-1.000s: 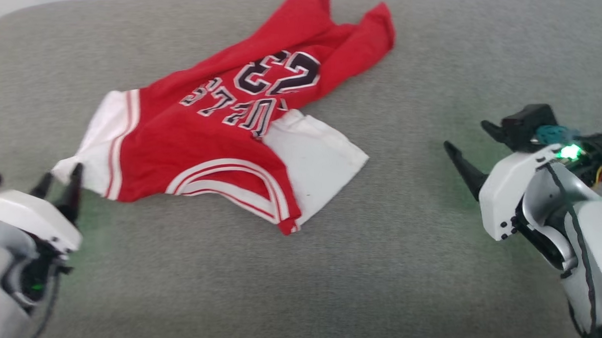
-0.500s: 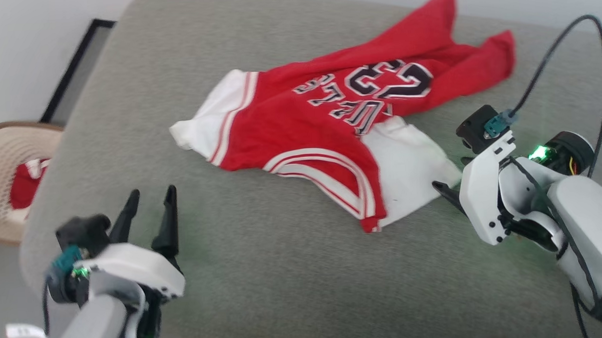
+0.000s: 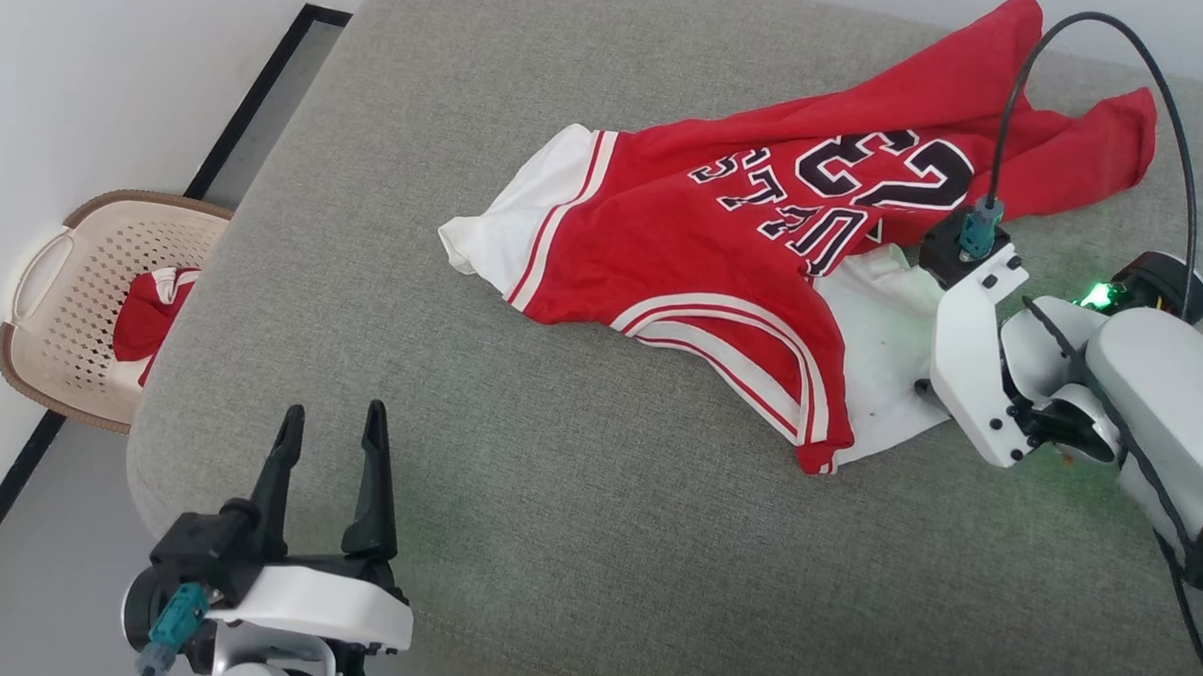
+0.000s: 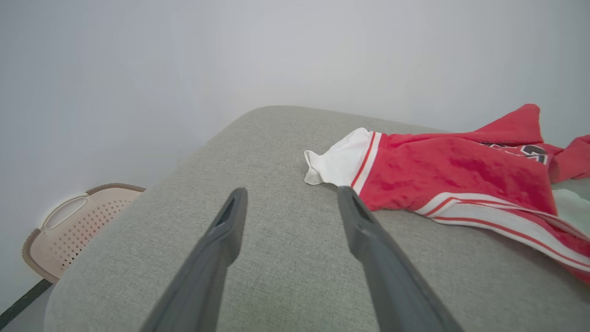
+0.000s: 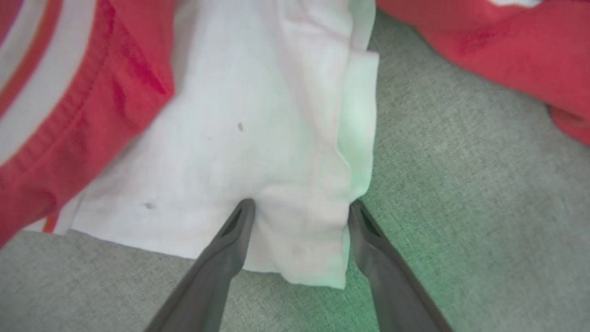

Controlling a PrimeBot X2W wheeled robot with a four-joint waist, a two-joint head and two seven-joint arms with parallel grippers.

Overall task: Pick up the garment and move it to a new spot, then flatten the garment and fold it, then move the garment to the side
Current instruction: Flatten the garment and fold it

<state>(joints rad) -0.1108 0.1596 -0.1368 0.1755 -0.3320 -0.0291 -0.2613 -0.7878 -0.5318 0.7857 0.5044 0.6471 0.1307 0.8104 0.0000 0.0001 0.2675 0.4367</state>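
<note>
Item count on the grey cushion [image 3: 587,499]: one garment [image 3: 698,245]. Lies rumpled and unfolded across the far right part of the cushion, red hem end reaching toward the far edge. Red body, black white-outlined lettering and the number 23, both upside down in the head view. Two white sleeves counted: one pointing toward the cushion's left edge, one spread flat on the side nearer the robot. Striped white-and-red trim along the collar and at the left sleeve seam. Two small dark specks on the nearer sleeve in the right wrist view.

Claws: two, each with two dark fingers.

Left claw [image 3: 332,412]: fingers apart, nothing between them. Hovers over the cushion's near left corner, well apart from the garment [image 4: 451,170]. Points toward the left sleeve in the left wrist view.

Right claw [image 5: 300,203]: fingers apart, not clamped. Straddles the near corner of the white sleeve [image 5: 258,138], one tip on the cloth, the other at the sleeve's outer edge on the cushion. Contact pressure: cannot tell. Green glow on cloth and cushion beside it.

Off the cushion: one beige perforated basket [image 3: 29,288] on the floor [image 3: 59,557] beside the left edge, against the white wall. Holds one red-and-white cloth item [image 3: 145,314].

One black cable [image 3: 1081,21] looping above the right arm.
</note>
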